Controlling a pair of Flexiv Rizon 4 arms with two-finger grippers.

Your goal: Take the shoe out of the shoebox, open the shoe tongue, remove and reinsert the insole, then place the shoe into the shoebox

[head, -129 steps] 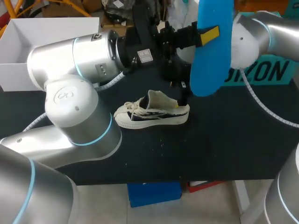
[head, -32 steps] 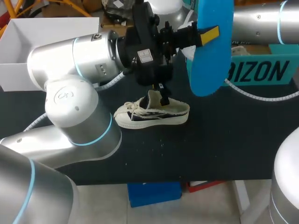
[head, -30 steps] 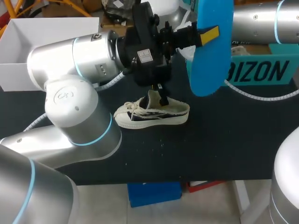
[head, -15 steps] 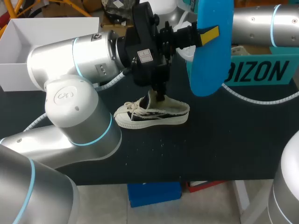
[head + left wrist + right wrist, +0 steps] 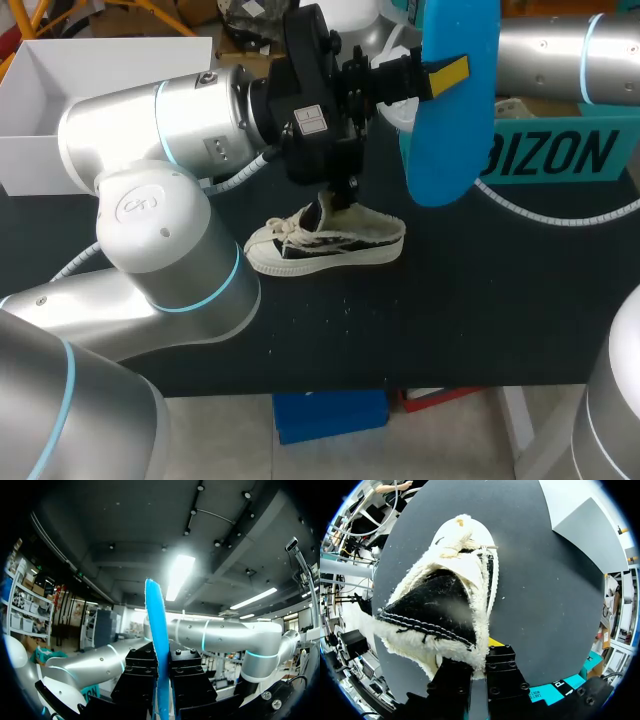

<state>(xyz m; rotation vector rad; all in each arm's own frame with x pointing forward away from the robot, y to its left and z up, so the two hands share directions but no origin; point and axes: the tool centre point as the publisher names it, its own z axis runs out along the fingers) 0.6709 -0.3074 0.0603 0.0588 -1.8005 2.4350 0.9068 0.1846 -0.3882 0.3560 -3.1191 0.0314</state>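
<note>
A white and black sneaker [image 5: 300,250] with a fleece lining lies on its sole in the middle of the black table. In the head view my right gripper [image 5: 338,197] comes down from behind onto its raised tongue. The right wrist view shows that gripper [image 5: 479,667] shut on the fleecy rim of the tongue [image 5: 445,615], with the shoe's toe [image 5: 462,530] pointing away. My left gripper [image 5: 440,78] is held high above the table and is shut on the blue insole [image 5: 450,130], which stands upright. In the left wrist view the insole [image 5: 157,625] rises edge-on between the gripper's [image 5: 162,680] fingers.
The white shoebox [image 5: 100,60] stands open at the table's back left corner, behind my left arm. A teal open box stands at the back right edge. Bare tabletop [image 5: 480,320] lies in front of and to the right of the shoe.
My right gripper shifted from the shoe's heel to the tongue and closed on it. The left arm and the insole have stayed put.
</note>
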